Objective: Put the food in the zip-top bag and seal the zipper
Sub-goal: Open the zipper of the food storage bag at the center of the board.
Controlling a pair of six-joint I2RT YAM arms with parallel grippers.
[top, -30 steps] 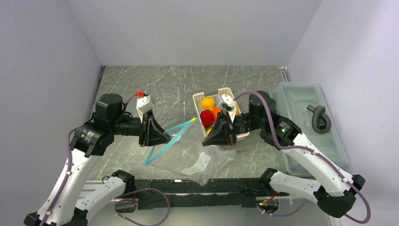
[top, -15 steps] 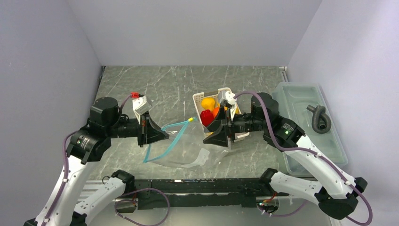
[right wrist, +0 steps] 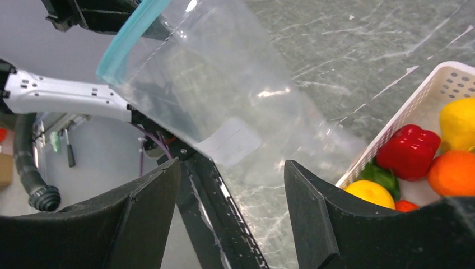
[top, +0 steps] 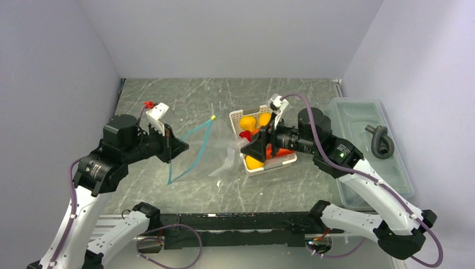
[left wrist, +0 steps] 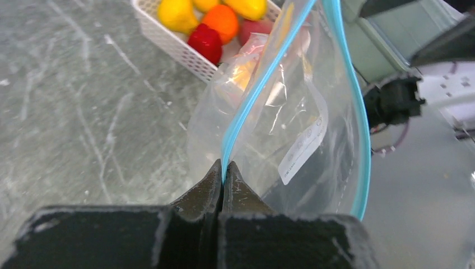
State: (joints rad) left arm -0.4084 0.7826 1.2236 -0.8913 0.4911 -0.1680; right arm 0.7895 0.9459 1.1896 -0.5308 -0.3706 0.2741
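Observation:
The zip-top bag hangs clear and empty, mouth spread wide. My left gripper is shut on the zipper, the teal strip, at one side of the mouth. The right gripper stands open beside the bag's lower end, nothing between its fingers. The food lies in the white basket: red pepper, lemon, orange, a yellow piece and a green piece.
A large translucent bin with a grey hose on its lid stands at the right wall. The basket sits mid-table under the right arm. The black rail runs along the near edge.
The left gripper closed on the zipper strip and drew the bag back toward the far wall. The right gripper opened, let the bag go, and moved level beside the basket.

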